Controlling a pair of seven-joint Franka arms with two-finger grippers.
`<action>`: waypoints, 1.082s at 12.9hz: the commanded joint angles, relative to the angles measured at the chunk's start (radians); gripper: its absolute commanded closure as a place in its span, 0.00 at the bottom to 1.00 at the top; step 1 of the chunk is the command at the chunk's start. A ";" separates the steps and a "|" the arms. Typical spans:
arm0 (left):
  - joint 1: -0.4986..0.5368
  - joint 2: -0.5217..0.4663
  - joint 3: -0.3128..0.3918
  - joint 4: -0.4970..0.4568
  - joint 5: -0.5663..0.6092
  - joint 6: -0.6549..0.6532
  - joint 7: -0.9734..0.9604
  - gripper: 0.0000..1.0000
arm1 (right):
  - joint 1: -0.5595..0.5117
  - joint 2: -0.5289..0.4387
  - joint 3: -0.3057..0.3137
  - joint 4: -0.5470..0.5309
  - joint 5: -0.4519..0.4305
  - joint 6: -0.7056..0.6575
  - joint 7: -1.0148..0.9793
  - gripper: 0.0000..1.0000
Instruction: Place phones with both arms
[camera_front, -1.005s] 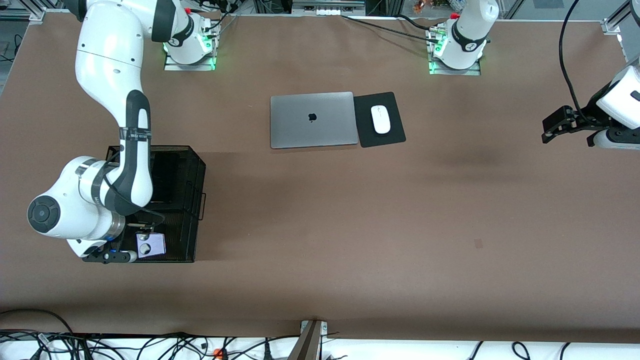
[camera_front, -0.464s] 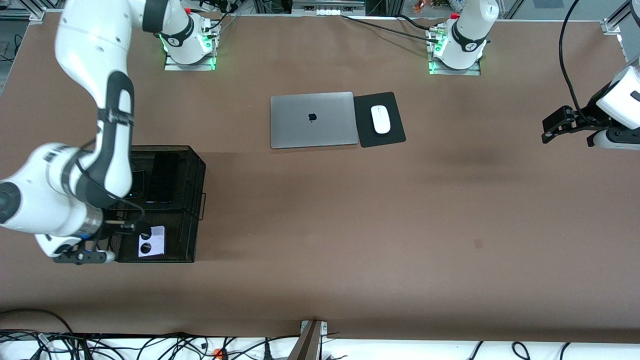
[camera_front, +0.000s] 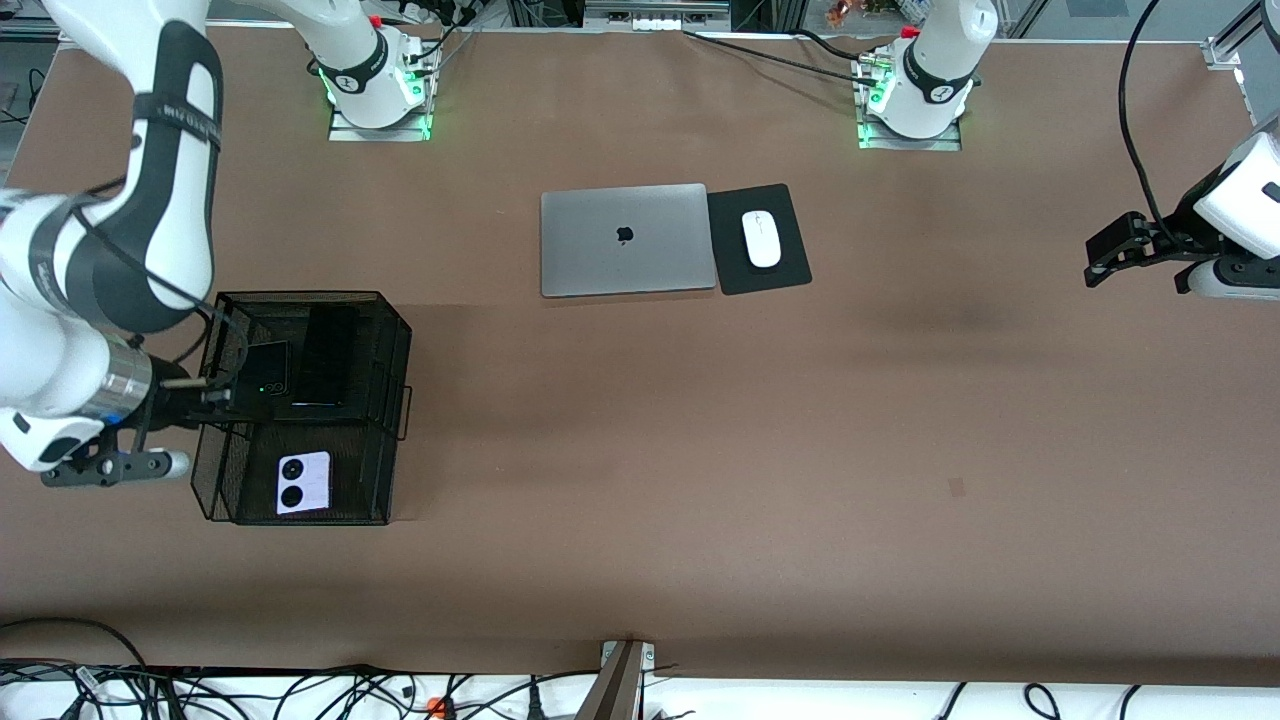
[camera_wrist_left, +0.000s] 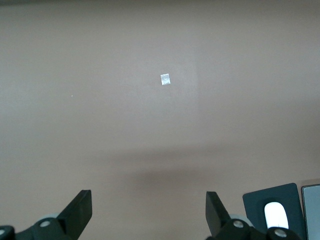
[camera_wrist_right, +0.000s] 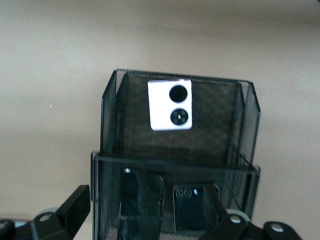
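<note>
The phones lay in the black wire-mesh basket (camera_front: 395, 330): long slim black slab (camera_front: 327, 355), squarish black one (camera_front: 262, 368), lavender-white one (camera_front: 303, 483) nearest the front camera. My right gripper (camera_wrist_right: 150, 220) hung spread beside the basket; my left gripper (camera_wrist_left: 149, 212) waited spread over bare table.

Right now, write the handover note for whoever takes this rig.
Right gripper: open, empty, beside the black mesh basket at the right arm's end of the table.
Left gripper: open, empty, waiting over bare table at the left arm's end.
Phones: all three in the basket. Lavender-white phone lies in the compartment nearer the front camera; small black phone and long black phone sit in the farther one.
Done: phones placed.
Left: nothing visible on the table to place.
</note>
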 joint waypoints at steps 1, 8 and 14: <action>0.000 0.015 0.002 0.031 0.017 -0.021 0.023 0.00 | 0.051 -0.157 0.007 -0.122 -0.125 -0.009 0.049 0.00; 0.000 0.015 0.002 0.031 0.017 -0.022 0.023 0.00 | -0.342 -0.571 0.527 -0.427 -0.442 0.032 0.188 0.00; 0.000 0.015 0.002 0.031 0.017 -0.021 0.024 0.00 | -0.621 -0.615 0.765 -0.417 -0.457 -0.028 0.187 0.00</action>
